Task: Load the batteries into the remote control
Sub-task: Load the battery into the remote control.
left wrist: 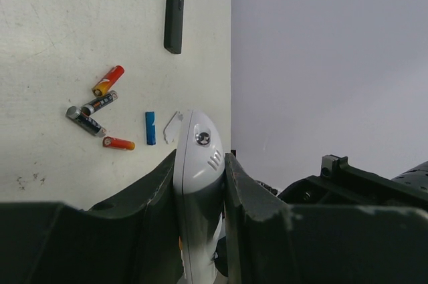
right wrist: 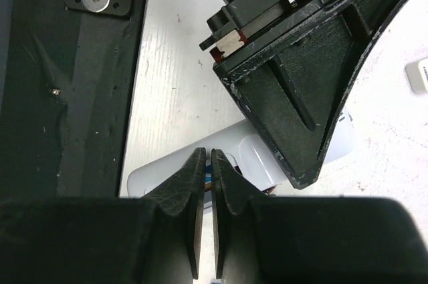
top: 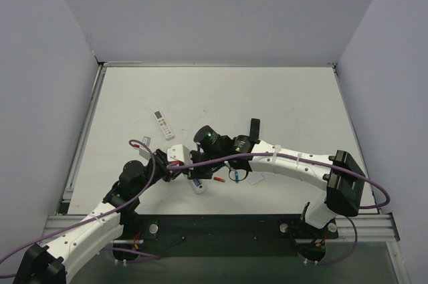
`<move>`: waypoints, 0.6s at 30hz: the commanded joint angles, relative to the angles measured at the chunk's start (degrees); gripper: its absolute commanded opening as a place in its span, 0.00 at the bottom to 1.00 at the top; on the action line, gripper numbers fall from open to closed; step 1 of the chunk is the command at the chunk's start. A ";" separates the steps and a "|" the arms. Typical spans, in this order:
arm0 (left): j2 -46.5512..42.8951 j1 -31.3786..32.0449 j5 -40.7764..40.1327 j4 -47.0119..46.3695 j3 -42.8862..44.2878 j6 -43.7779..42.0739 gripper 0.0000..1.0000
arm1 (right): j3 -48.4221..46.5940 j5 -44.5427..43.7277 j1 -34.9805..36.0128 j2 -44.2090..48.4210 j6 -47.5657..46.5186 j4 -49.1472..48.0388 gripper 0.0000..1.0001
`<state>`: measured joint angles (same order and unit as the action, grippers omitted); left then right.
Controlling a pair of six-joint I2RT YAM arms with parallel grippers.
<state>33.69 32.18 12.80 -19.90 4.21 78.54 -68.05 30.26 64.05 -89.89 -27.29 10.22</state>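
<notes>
My left gripper (top: 178,162) (left wrist: 200,164) is shut on the white remote control (left wrist: 199,157), gripping its front and back faces. The remote also shows in the top view (top: 196,184) and in the right wrist view (right wrist: 160,172), back side up with the battery recess open. My right gripper (top: 198,164) (right wrist: 208,152) has its jaws almost together, tips down at the recess. A bit of blue battery (right wrist: 210,182) shows just under the tips, in the recess. The other blue battery (left wrist: 150,127) lies on the table beside a small white cover piece (left wrist: 172,125).
Two red cells (left wrist: 108,80) (left wrist: 118,142) and two dark grey cells (left wrist: 100,103) (left wrist: 85,121) lie left of the blue one. A slim black remote (top: 254,128) (left wrist: 175,7) and a second white remote (top: 162,123) lie farther back. White walls enclose the table.
</notes>
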 commanded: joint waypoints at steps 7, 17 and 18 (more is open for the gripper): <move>-1.27 0.42 -3.12 -5.68 -0.50 -6.20 0.00 | -1.38 -2.04 0.11 4.71 10.93 0.42 0.07; -1.35 0.34 -11.74 3.98 -2.10 -12.97 0.00 | 6.52 -26.47 -3.05 18.86 30.00 4.98 0.42; -2.04 0.25 -11.92 4.69 -2.01 -13.24 0.00 | 8.27 -27.61 -3.93 19.39 30.53 6.21 0.44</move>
<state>33.39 32.32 4.49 -16.99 2.28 68.69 -64.42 14.06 62.22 -73.87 -5.82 11.57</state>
